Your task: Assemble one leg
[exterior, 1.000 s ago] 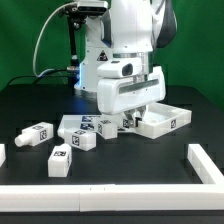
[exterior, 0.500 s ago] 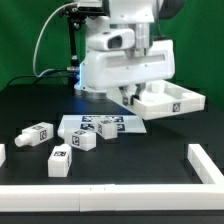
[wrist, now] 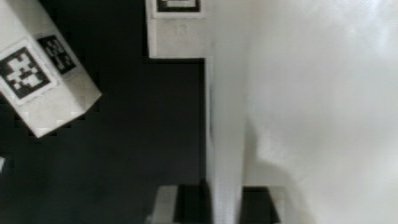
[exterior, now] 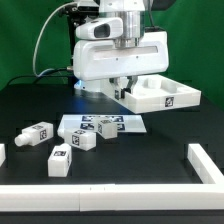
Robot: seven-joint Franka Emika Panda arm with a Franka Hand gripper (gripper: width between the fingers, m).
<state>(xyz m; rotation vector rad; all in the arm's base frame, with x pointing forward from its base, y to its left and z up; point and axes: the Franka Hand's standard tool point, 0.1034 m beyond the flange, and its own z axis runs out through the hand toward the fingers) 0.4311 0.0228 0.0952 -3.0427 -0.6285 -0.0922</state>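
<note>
My gripper (exterior: 123,88) is shut on the rim of the large white square panel (exterior: 162,96) and holds it above the table, behind the marker board (exterior: 100,126). In the wrist view the panel's rim (wrist: 221,120) runs between my dark fingertips (wrist: 191,205), and its flat face (wrist: 320,100) fills one side. Four legs, small white tagged posts, lie on the black table at the exterior view's left and centre: one, one (exterior: 36,134), one (exterior: 84,140) and one (exterior: 60,160). One tagged leg (wrist: 45,75) shows in the wrist view below the panel.
A low white wall (exterior: 110,196) runs along the table's front and up the exterior view's right side (exterior: 205,163). A white piece (exterior: 2,152) sits at the left edge. Another white tagged piece (wrist: 178,30) shows in the wrist view.
The panel has gone from resting on the table by the marker board to hanging well above it in my gripper. The arm rose and shifted. The legs have not moved.
</note>
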